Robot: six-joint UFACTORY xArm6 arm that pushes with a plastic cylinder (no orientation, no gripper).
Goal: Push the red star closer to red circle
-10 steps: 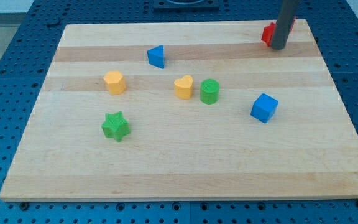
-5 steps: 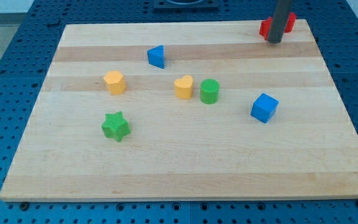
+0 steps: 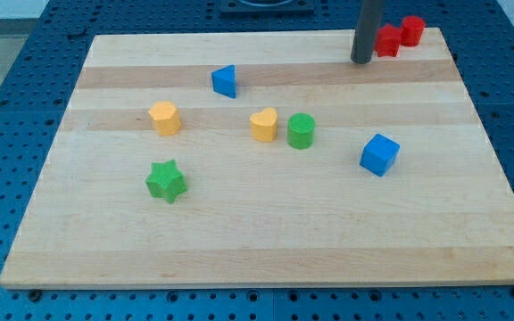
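The red star (image 3: 386, 41) sits at the view's top right on the wooden board (image 3: 266, 223). The red circle (image 3: 412, 29) stands just to its upper right, touching or nearly touching it. My tip (image 3: 360, 61) is down on the board just left of the red star, a small gap away from it.
A blue triangle (image 3: 225, 80) lies at top centre. A yellow hexagon (image 3: 164, 117), a yellow heart (image 3: 263, 125) and a green cylinder (image 3: 301, 130) lie across the middle. A blue cube (image 3: 379, 154) is at right, a green star (image 3: 166, 181) at lower left.
My tip has moved left, from in front of the red blocks to just left of the red star. Both red blocks now show fully, close together.
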